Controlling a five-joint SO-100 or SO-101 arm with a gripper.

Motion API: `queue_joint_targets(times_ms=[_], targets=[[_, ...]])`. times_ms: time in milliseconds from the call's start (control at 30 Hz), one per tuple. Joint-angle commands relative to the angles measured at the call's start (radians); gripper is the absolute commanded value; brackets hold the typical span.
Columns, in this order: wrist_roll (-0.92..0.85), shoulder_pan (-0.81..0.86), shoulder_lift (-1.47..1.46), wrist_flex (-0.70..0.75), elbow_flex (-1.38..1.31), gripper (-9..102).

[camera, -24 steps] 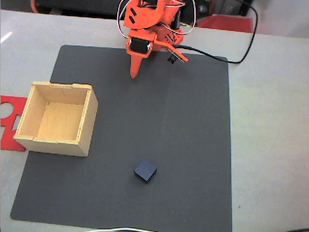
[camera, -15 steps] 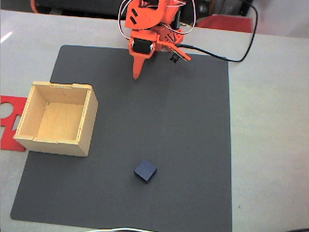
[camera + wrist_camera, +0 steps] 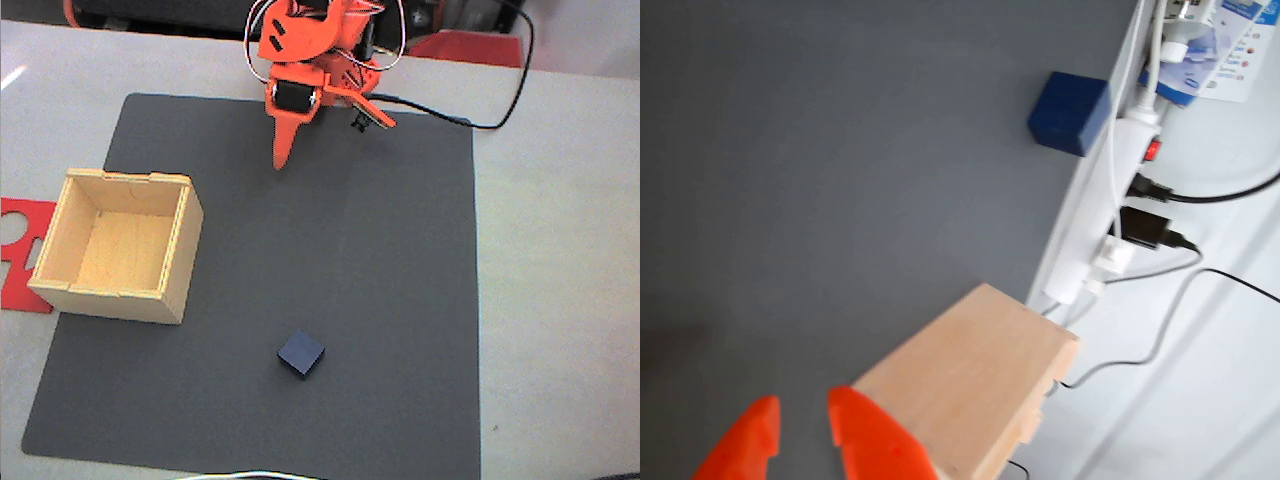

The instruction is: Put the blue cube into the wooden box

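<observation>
While my jaws hang nearly shut with only a narrow gap and nothing between them, my gripper (image 3: 800, 435) sits far back on the dark mat (image 3: 400, 260). To do this reach well, I should spread them early and descend squarely over the blue cube (image 3: 301, 353), which lies alone mid-mat, well apart from the wooden box (image 3: 170, 290) at the left in the fixed view.

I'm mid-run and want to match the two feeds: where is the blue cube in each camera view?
Fixed view: the blue cube sits low and center on the dark mat, right of and below the wooden box.
Wrist view: the blue cube is upper right, at the mat's edge.
Shared landmark: the wooden box, bottom center in the wrist view.
</observation>
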Motion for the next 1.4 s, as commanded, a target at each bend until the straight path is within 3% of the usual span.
queue_joint_targets(times_ms=[0, 133, 233, 333, 433, 800, 1133, 1367], targets=[[-0.006, 0.011, 0.003, -0.051, -0.005, 7], [-0.048, 0.011, -0.199, -0.233, -0.049, 7], [-0.046, 0.041, -0.597, -0.434, -0.215, 7], [0.0, 0.057, -1.006, -0.514, -0.497, 9], [0.021, 0.037, -1.241, -0.514, -0.712, 10], [-0.012, -0.031, -1.671, -0.456, -1.207, 12], [-0.184, -0.051, -1.956, -0.307, -1.611, 27], [-0.36, -0.072, -2.171, -0.15, -1.899, 30]])
